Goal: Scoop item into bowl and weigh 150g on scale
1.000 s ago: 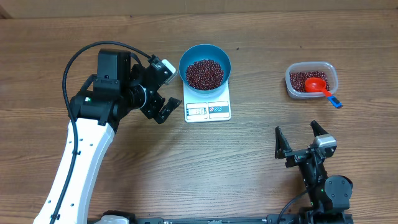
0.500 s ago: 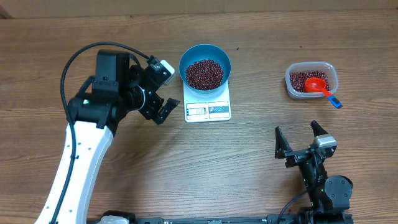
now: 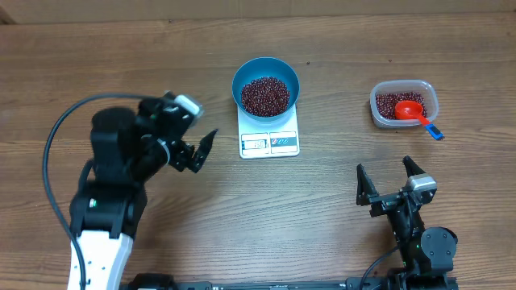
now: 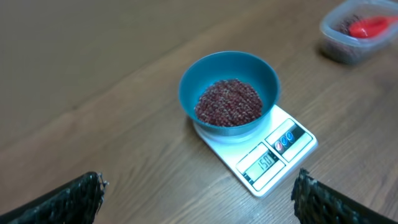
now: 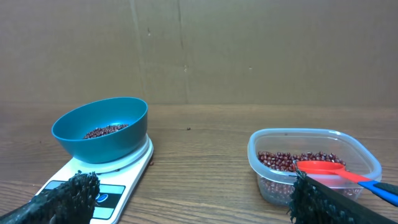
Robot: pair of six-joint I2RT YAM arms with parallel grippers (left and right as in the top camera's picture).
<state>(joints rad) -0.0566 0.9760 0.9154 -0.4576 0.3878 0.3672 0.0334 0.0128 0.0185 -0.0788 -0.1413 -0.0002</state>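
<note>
The blue bowl (image 3: 239, 74) stands on the white scale (image 3: 270, 142) at the table's back middle, with a heap of dark red beans (image 3: 265, 95) inside it. In the left wrist view the bowl (image 4: 193, 87) and beans (image 4: 229, 102) sit on the scale (image 4: 273, 155), whose display reads 150. My left gripper (image 3: 203, 121) hangs open to the left of the scale, apart from it, with nothing between its fingers (image 4: 74, 199). My right gripper (image 3: 384, 167) stands open and empty near the front right, facing the back of the table.
A clear plastic tub (image 3: 431, 97) at the back right holds more beans and a red scoop (image 3: 409, 110) whose blue handle end (image 3: 435, 133) sticks out over the rim. The right wrist view shows the tub (image 5: 273, 146) and the scoop (image 5: 320, 167) close ahead.
My left arm has drawn back to the left and toward the front, away from the scale, with the gripper still open. The right arm, bowl and scale have not moved.
</note>
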